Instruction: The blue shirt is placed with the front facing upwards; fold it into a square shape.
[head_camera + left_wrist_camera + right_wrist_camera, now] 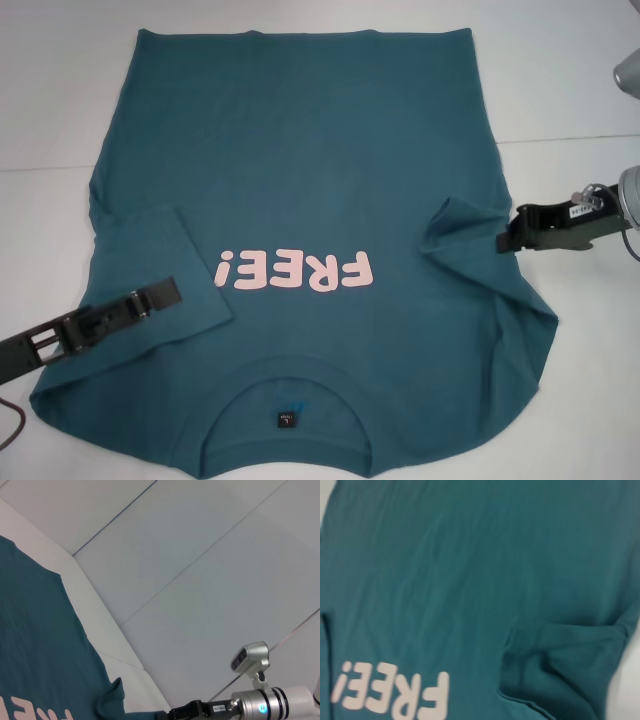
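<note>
Shirt: the blue shirt [300, 190] lies front up on the white table [560, 90], collar toward 6 o'clock and hem toward 12 o'clock, the pink "FREE!" lettering [297, 270] just below its middle.
Sleeves: both are turned in over the body, the left sleeve [150, 250] lying fairly flat at 8 o'clock, the right sleeve [465, 230] puckered into a ridge at 3 o'clock.
Left gripper: the left gripper [165, 293] hovers high over the folded left sleeve at 8 o'clock; it grips no cloth, but I cannot tell how its fingers stand.
Right gripper: the right gripper [505, 238] meets the bunched right sleeve edge at 3 o'clock; it seems to be pinching the fold, though I cannot tell for sure.
Risk 1: the right sleeve looks rumpled, so it may well spring back out on release and spoil the straight side.
Risk 2: a pull on 1 side only would probably drag the whole shirt askew.
Risk 3: the 2 sides are folded in unevenly, so the square would likely come out lopsided.
</note>
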Available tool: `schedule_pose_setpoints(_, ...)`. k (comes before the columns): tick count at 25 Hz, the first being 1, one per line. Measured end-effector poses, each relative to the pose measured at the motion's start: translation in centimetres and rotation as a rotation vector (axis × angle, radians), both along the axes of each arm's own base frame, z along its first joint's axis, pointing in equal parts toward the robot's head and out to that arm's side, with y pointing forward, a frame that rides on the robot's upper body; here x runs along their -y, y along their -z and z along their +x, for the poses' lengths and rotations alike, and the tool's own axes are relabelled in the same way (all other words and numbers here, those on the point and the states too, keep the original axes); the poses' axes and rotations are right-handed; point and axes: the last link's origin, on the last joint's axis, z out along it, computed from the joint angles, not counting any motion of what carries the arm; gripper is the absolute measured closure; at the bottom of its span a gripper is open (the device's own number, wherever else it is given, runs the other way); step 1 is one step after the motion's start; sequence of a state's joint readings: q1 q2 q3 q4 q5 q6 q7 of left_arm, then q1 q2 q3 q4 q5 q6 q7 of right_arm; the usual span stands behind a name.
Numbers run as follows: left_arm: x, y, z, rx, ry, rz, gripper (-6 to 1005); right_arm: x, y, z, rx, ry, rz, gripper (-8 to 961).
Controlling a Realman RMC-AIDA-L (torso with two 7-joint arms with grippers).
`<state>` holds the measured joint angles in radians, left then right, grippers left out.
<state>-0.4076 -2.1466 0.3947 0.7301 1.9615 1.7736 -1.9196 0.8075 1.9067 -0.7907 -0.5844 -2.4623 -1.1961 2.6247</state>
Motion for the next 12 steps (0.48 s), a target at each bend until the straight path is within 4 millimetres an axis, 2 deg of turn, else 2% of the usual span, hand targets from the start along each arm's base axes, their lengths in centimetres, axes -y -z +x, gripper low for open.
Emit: schedule_pose_setpoints(12, 0.0, -1.1, -0.9, 0.022, -0.056, 0.051, 47, -0.5, 1.3, -3.7, -0.141, -0.039, -0.031, 915)
